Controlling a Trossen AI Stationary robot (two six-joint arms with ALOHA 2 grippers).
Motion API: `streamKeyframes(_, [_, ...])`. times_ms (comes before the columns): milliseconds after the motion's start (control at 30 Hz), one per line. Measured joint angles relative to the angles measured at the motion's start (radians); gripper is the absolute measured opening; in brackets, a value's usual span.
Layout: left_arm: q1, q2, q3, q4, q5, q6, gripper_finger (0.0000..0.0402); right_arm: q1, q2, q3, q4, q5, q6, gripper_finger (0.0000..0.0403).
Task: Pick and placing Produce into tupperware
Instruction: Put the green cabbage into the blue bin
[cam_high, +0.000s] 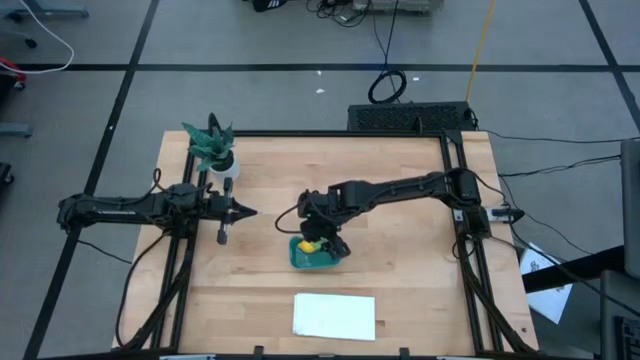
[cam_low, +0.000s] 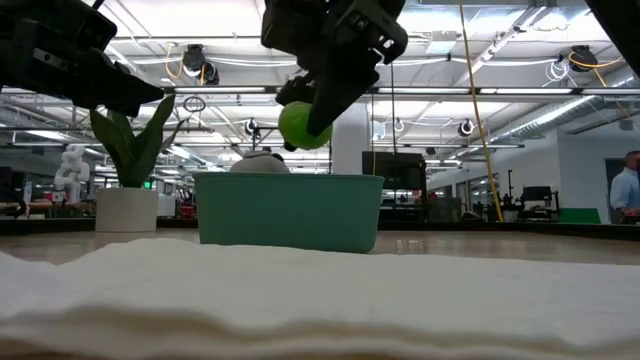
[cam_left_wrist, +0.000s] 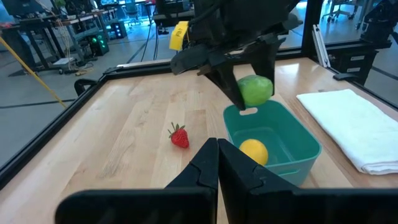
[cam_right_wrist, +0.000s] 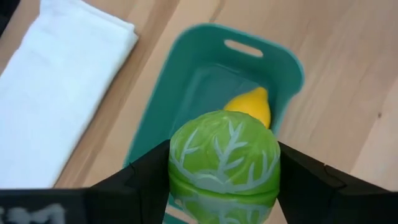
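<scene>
Tub sits mid-table with your lemon already inside. Your right gripper hangs just above it, fingers pinching the green fruit. Strawberry lies on the wood just beside the tub, under your right arm; the left gripper waits left, fingers pressed together.

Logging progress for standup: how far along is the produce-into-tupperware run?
About a third done. The lemon already lies inside the teal tupperware. In hand: the right claw grips the green fruit above the container, not yet released. Left: the strawberry sits on the wood beside the container. The left claw is shut and waits off to the side.
</scene>
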Motion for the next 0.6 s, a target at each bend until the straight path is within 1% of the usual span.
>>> streamKeyframes(433, [0.0,0.0,0.0,-0.008,0.0,-0.001,0.0005,0.007,0.0,-0.001,0.016,0.002,0.072,0.0225])
streamKeyframes(600, [0.0,0.0,0.0,-0.009,0.0,-0.004,0.0005,0.007,0.0,-0.055,0.039,0.003,0.098,0.023])
